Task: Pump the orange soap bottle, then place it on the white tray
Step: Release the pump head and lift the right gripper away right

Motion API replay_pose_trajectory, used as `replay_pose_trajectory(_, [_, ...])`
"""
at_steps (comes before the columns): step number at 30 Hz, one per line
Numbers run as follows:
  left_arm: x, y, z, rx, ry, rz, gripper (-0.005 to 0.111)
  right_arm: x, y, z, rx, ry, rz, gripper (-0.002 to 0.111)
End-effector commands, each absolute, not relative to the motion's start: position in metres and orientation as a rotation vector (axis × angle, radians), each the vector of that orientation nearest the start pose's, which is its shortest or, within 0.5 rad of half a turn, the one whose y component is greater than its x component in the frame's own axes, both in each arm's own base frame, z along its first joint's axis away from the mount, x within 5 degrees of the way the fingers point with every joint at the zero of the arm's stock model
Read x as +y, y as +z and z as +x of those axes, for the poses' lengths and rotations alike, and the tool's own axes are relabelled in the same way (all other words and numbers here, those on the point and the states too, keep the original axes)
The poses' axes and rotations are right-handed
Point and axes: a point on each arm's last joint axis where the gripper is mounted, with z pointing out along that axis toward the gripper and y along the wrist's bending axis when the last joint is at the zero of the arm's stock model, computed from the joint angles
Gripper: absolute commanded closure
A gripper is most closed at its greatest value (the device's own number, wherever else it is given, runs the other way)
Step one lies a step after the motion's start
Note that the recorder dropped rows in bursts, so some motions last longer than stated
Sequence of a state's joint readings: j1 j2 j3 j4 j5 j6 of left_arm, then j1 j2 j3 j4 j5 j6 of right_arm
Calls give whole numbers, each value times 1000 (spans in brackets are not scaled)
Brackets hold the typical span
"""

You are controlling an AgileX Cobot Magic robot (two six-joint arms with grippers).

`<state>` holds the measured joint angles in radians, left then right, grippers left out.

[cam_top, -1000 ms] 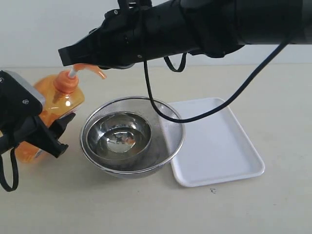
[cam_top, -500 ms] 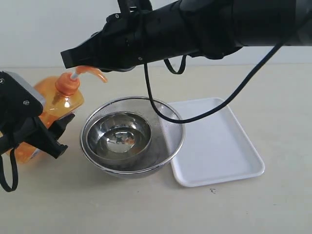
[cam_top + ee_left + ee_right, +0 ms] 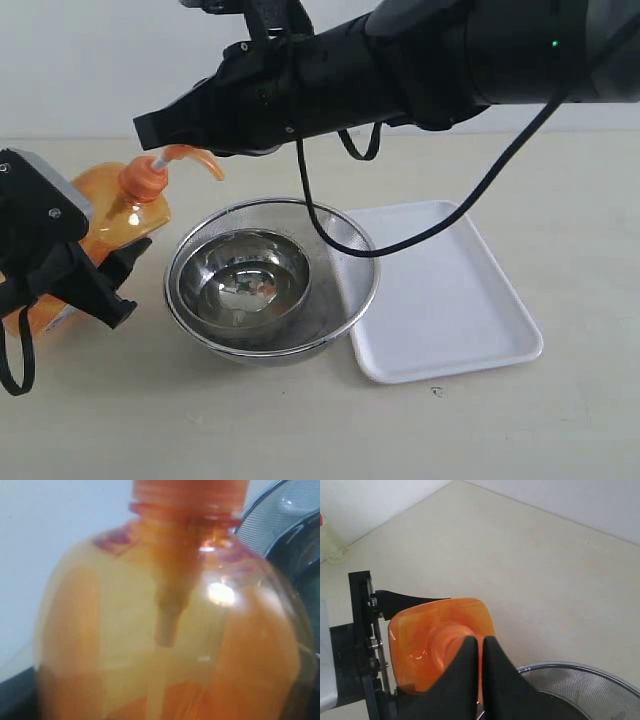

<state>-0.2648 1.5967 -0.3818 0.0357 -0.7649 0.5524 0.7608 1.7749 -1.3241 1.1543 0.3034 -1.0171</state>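
The orange soap bottle (image 3: 120,215) stands at the left, tilted toward the bowls. My left gripper (image 3: 100,275) is shut on its body, and in the left wrist view the bottle (image 3: 165,630) fills nearly the whole frame. My right gripper (image 3: 150,128) is shut and empty, its underside lying on top of the orange pump head (image 3: 188,157). The right wrist view shows the closed tips (image 3: 481,642) directly over the bottle's top (image 3: 420,635). The white tray (image 3: 470,330) lies flat to the right of the bowls with nothing on it.
A steel mesh bowl (image 3: 345,300) holds a smaller steel bowl (image 3: 240,280), between the bottle and the tray and touching the tray's left edge. The right arm and its cable (image 3: 320,215) hang across above the bowls.
The right gripper and the pump head under it have shifted slightly right and down. The bottle leans a little more toward the bowls. The left gripper's hold is unchanged.
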Motion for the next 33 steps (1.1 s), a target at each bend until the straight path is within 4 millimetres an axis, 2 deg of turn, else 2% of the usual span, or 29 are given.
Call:
replay_pose_trajectory(1, [-77,156,247,1748,110,793,102,307,274,273,1981,821,-941,108])
replay_pose_trajectory(10, [-74,156,248,1771,119,736,102,292,319,266,1852,777,-865,108])
replay_pose_trajectory(16, [-71,156,249,1793,127,681,102,275,340,259,1784,716,-789,108])
replay_pose_trajectory(19, [-70,157,250,1793,131,663,102,258,339,255,1772,635,-706,108])
replay_pose_trajectory(25, [-70,157,250,1801,102,622,102,217,318,236,1782,460,-596,108])
replay_pose_trajectory(28, [-70,157,250,1804,89,603,102,200,313,224,1765,399,-574,108])
replay_pose_trajectory(33, [-70,158,250,1805,73,580,102,168,309,205,1720,365,-434,108])
